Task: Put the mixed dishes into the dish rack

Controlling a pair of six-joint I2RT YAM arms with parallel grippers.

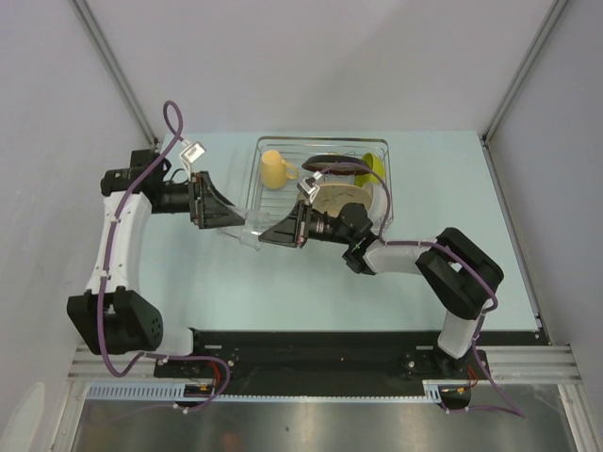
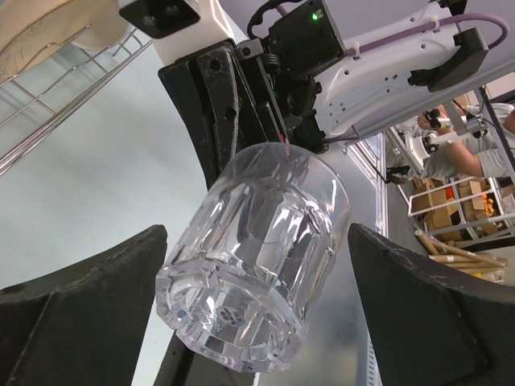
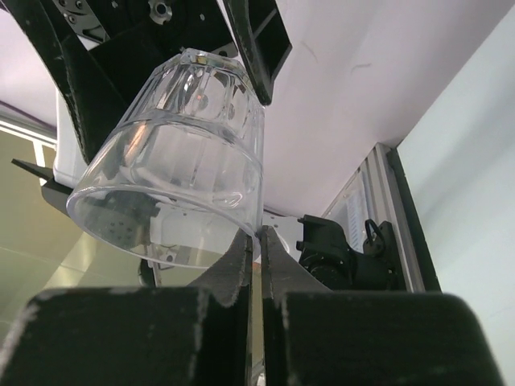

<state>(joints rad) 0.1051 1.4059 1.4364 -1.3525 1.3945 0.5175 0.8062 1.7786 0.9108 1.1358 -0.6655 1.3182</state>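
Note:
The small clear glass [image 1: 245,226] hangs in the air just in front of the dish rack [image 1: 325,141], between my two grippers. My right gripper [image 1: 270,234] is shut on its rim, pinching the glass wall [image 3: 177,169] between its fingertips [image 3: 257,237]. My left gripper [image 1: 226,215] is open, with its fingers on either side of the glass's thick base [image 2: 253,257] and not touching it. In the rack stand the cream-yellow mug [image 1: 275,169], the dark red-brown dish [image 1: 334,162], the beige plate [image 1: 339,198] and the lime-green bowl [image 1: 374,168]. The white bowl is not clearly visible.
The rack's wire side [image 2: 48,112] and the beige plate [image 2: 40,32] are close at the upper left of the left wrist view. The right arm's wrist [image 2: 322,56] faces the left gripper. The pale table [image 1: 283,282] stretches in front of the rack.

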